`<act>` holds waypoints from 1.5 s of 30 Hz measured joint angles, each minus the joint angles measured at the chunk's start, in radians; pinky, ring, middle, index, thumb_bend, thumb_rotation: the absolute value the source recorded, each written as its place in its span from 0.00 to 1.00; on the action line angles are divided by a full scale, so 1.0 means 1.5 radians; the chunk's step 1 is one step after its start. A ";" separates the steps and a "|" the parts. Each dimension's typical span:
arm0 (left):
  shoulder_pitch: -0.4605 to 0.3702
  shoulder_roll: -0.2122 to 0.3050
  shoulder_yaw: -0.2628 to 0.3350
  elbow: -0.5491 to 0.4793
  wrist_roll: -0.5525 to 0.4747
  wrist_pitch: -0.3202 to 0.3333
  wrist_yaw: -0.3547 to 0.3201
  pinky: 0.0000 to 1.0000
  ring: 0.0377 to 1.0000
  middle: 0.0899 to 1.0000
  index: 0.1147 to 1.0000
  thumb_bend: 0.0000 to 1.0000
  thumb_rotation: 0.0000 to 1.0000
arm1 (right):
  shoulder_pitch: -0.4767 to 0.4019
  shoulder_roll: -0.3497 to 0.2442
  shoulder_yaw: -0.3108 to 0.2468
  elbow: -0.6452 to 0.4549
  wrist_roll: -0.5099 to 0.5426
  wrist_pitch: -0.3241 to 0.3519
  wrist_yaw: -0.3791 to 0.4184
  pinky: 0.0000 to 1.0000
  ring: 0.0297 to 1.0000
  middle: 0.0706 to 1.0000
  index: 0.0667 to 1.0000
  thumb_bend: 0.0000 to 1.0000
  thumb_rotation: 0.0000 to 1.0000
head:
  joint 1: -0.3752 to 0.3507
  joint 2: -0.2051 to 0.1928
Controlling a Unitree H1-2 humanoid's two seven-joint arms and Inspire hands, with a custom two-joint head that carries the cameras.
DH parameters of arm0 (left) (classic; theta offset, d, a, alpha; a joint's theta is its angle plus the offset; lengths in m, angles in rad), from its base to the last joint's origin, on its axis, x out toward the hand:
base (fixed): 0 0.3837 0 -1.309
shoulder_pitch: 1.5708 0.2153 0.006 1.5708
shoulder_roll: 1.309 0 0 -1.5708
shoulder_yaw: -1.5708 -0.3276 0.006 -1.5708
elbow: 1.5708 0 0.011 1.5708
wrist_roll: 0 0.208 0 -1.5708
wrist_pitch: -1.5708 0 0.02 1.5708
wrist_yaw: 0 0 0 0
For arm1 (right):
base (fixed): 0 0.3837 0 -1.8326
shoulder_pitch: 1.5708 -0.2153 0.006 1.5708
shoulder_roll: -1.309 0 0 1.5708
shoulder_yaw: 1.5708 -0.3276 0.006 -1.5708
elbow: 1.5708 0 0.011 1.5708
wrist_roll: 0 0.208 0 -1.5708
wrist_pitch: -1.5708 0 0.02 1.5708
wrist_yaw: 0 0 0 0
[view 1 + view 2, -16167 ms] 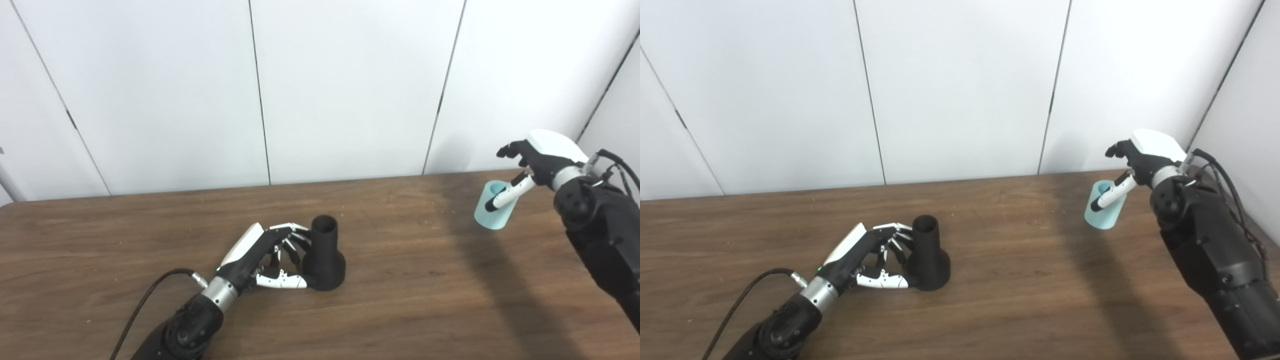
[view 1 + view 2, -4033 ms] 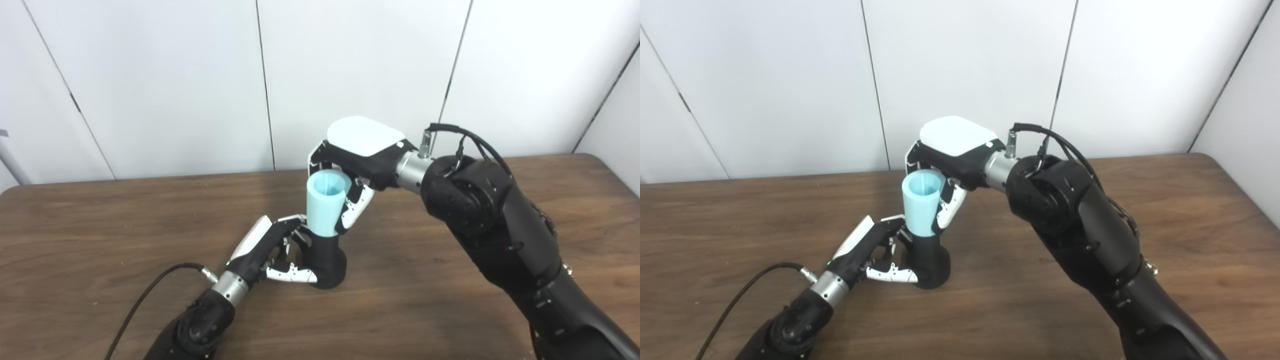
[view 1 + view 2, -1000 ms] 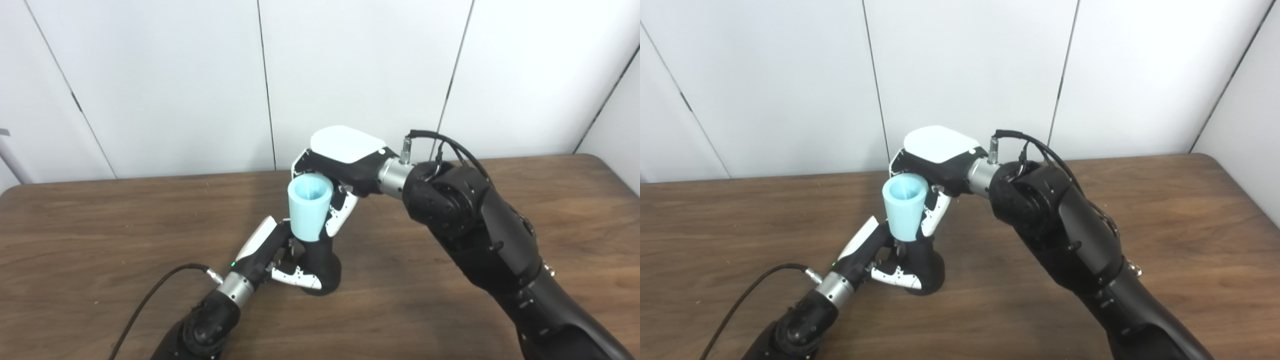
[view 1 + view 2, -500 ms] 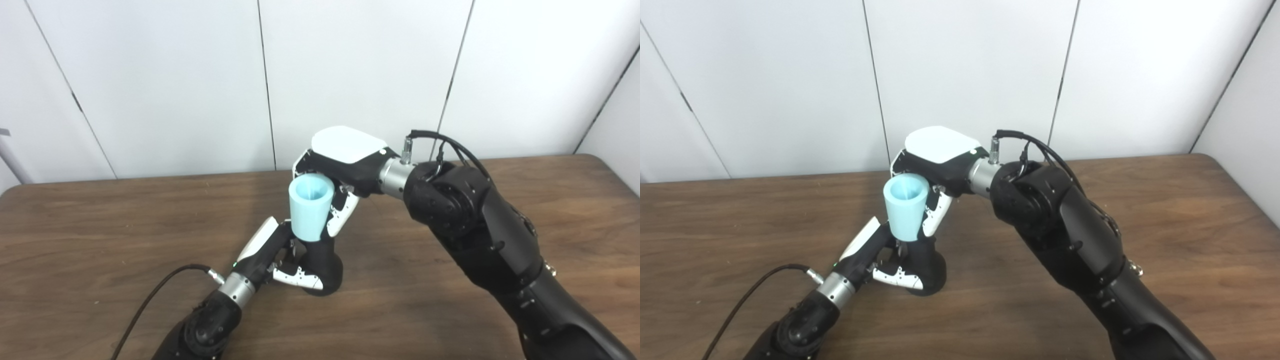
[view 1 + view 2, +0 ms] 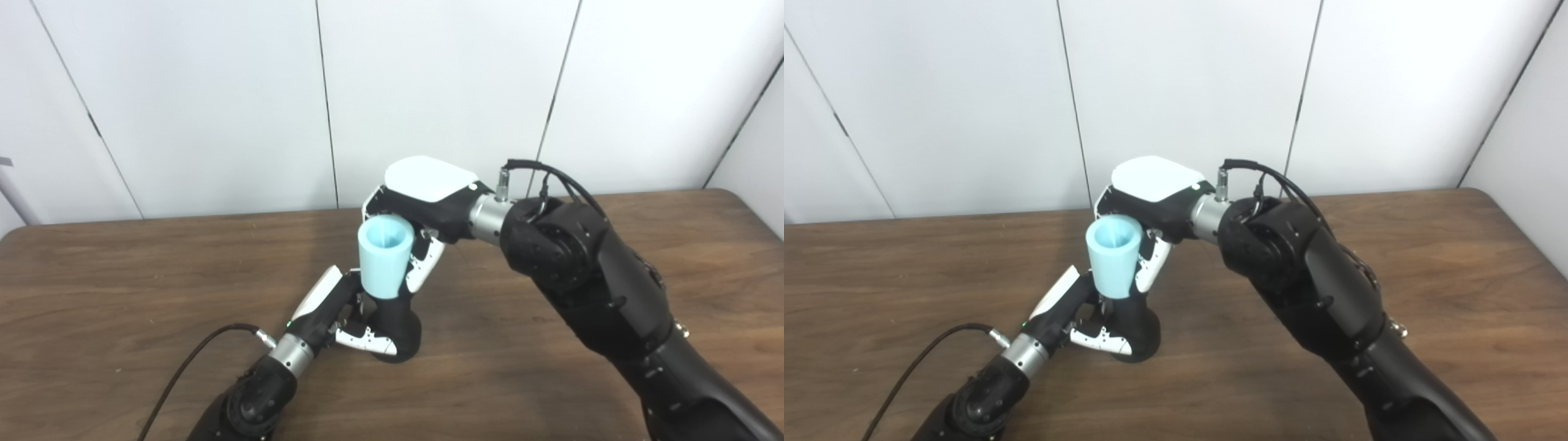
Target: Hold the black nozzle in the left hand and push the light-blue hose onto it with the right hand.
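The black nozzle (image 5: 398, 327) stands on its flared base on the wooden table (image 5: 122, 306). My left hand (image 5: 334, 309) is shut on its lower part, thumb across the base. A short light-blue hose (image 5: 383, 257) sits over the nozzle's neck, open end up, hiding the neck's top. My right hand (image 5: 422, 211) reaches in from the right and is shut on the hose, fingers behind it and thumb on its right side.
A black cable (image 5: 184, 373) runs from my left wrist to the table's near edge. White wall panels (image 5: 184, 104) rise straight behind the table's far edge. My right forearm (image 5: 588, 275) crosses the table's right half.
Both hands, with the hose and the nozzle, have shifted slightly to the right over the last second. My left hand has closed slightly more; my right hand's grip has not changed.
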 measured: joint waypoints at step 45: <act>0.005 0.004 -0.001 -0.011 -0.017 0.005 -0.016 0.14 0.18 0.24 0.43 0.52 0.08 | 0.051 -0.007 0.009 0.044 0.016 -0.013 -0.046 0.09 0.15 0.43 0.45 0.53 0.00 | 0.003 0.008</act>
